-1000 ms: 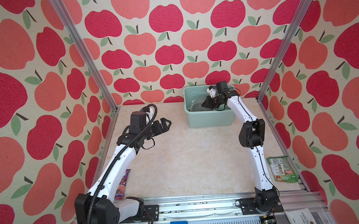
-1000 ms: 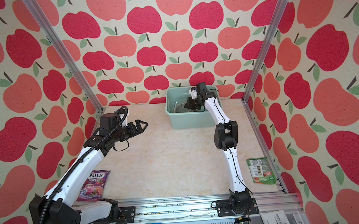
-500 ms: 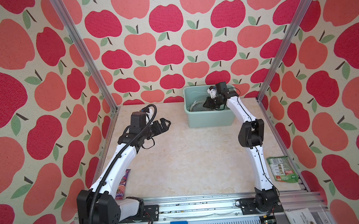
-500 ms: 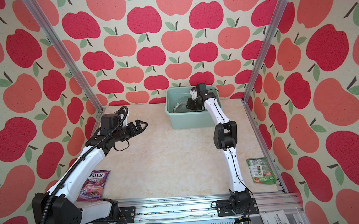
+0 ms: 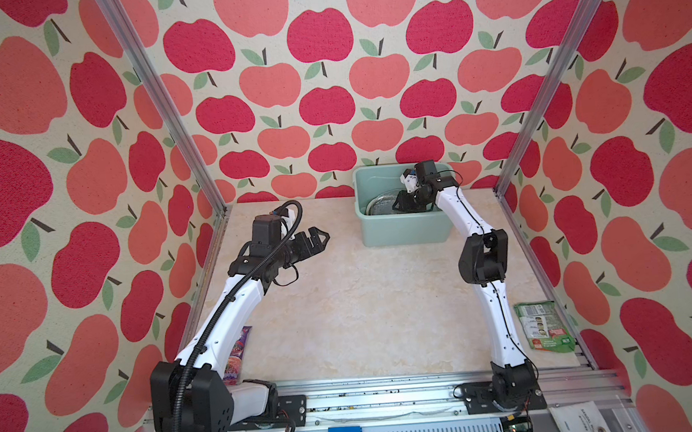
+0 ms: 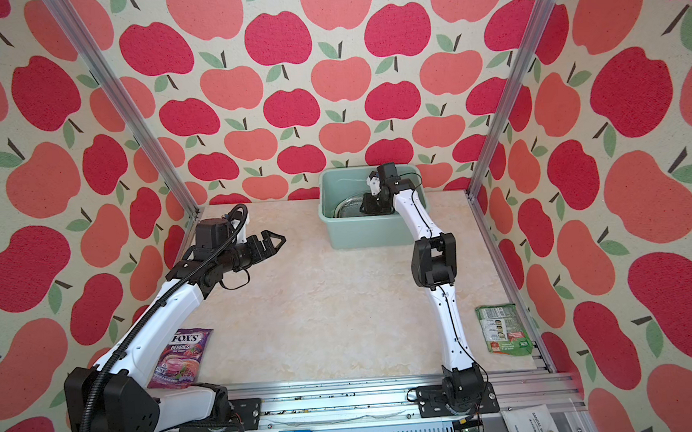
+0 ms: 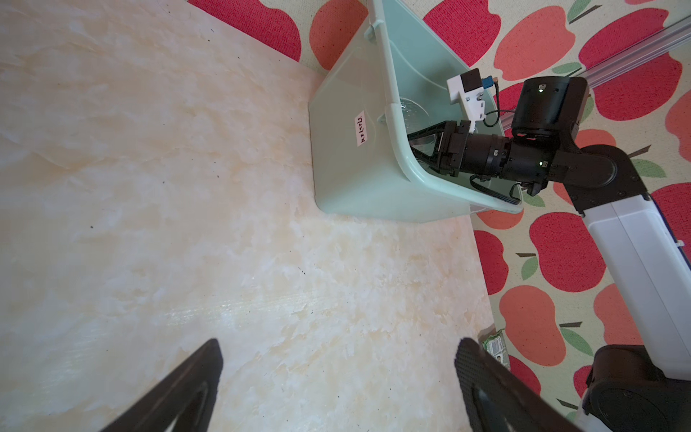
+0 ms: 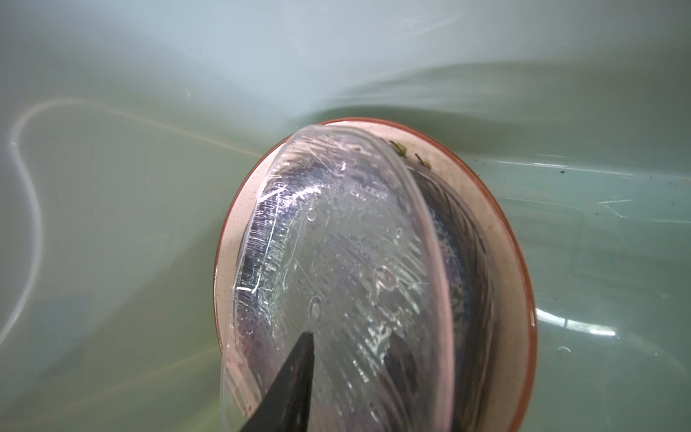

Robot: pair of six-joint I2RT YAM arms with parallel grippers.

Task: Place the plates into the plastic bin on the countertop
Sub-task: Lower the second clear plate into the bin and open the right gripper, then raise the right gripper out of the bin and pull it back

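The mint-green plastic bin (image 5: 360,191) (image 6: 326,204) stands at the back of the countertop (image 5: 363,307). Plates lie stacked inside it. A clear glass plate (image 8: 336,243) (image 5: 378,204) leans on top, over a dark blue plate (image 8: 463,232) and a cream plate (image 8: 497,232) with a red-brown rim. My right gripper (image 8: 351,338) (image 5: 397,201) reaches down into the bin. One finger (image 8: 299,374) is above the glass plate's edge and the other shows through the glass, with a gap between them. My left gripper (image 5: 323,237) (image 7: 338,344) hangs wide open and empty over the countertop, left of the bin (image 7: 355,179).
A purple snack packet (image 6: 181,358) lies at the front left beside the left arm's base. A green packet (image 5: 544,326) lies at the front right by the rail. Apple-patterned walls and aluminium posts close in the sides and back.
The right gripper's jaws have spread apart around the glass plate's edge inside the bin. The left arm has hardly moved.
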